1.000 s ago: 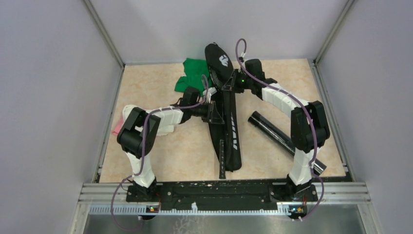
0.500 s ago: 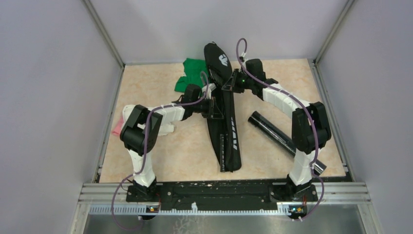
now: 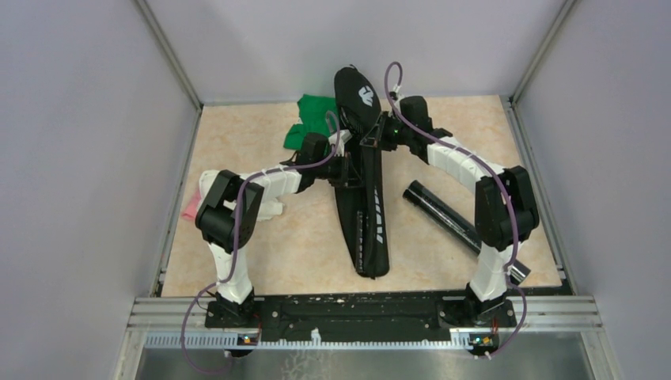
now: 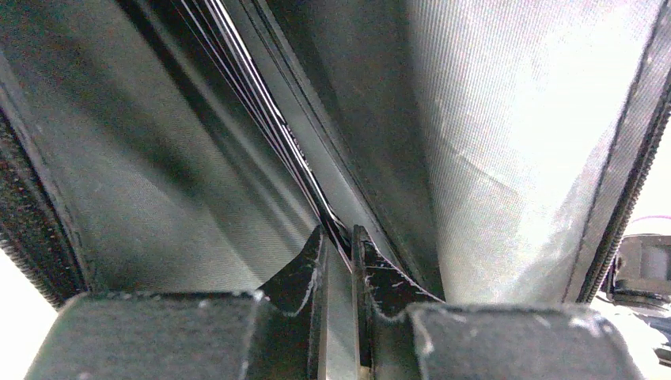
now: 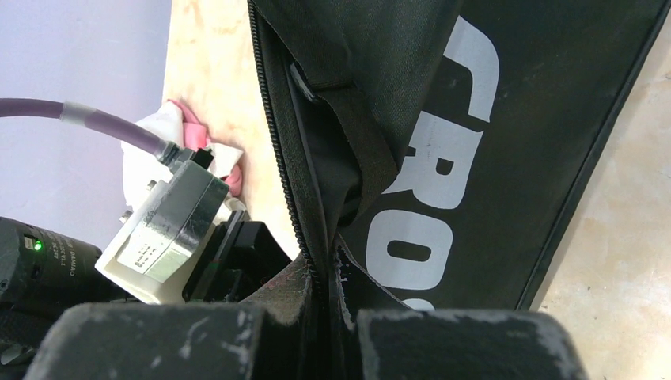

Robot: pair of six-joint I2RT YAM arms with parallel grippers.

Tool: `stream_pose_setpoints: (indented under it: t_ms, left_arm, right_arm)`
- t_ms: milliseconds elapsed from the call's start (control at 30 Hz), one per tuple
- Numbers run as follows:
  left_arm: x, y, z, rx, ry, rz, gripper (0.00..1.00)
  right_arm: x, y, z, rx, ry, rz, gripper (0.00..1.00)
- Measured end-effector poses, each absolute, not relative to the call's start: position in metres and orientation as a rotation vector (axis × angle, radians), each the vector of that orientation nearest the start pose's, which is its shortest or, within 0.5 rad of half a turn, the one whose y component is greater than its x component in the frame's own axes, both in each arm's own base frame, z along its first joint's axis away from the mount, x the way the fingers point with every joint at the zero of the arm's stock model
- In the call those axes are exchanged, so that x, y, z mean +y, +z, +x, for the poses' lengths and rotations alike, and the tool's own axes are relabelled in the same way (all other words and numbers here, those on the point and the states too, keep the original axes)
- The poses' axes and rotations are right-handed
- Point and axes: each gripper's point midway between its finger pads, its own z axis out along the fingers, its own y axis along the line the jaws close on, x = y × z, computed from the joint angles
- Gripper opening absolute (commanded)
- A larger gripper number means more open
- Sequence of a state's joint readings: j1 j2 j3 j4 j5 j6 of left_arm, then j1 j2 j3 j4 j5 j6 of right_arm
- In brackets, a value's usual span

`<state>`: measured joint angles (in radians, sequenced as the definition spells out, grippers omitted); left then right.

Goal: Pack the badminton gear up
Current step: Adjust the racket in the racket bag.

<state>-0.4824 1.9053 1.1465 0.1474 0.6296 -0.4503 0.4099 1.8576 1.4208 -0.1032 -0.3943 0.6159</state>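
Black bag point(image 3: 372, 229) interior dim; tube point(image 3: 439, 212) partly behind right arm point(image 3: 498, 206).

Left hand point(image 4: 339, 239), right hand point(image 5: 326, 269), both clamped.

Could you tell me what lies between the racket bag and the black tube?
Only bare table, seen in the top view, separates racket bag and black tube.

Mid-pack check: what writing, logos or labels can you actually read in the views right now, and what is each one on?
"CRO": large white letters on the racket bag, right wrist view; the rest of the word is hidden.
White emblem and lettering on the same bag, top view: too small to read.
Sticker on the grey box on the left arm: print too small to read.
Tube: nothing legible.
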Motion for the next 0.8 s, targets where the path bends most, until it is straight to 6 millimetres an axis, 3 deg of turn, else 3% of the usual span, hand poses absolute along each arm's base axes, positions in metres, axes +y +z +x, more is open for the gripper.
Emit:
stream_pose_setpoints:
  t_ms: [467, 800]
  left_arm:
    - [-0.327, 0.095, 0.373, 2.273, -1.178, 0.383, 0.0]
    - [-0.341, 0.094, 0.366, 2.291, -1.231, 0.381, 0.0]
  right_arm:
    - [0.292, 0.179, 0.442, 2.21, 1.041, 0.019, 0.0]
    - [0.295, 0.178, 0.439, 2.218, 1.076, 0.048, 0.0]
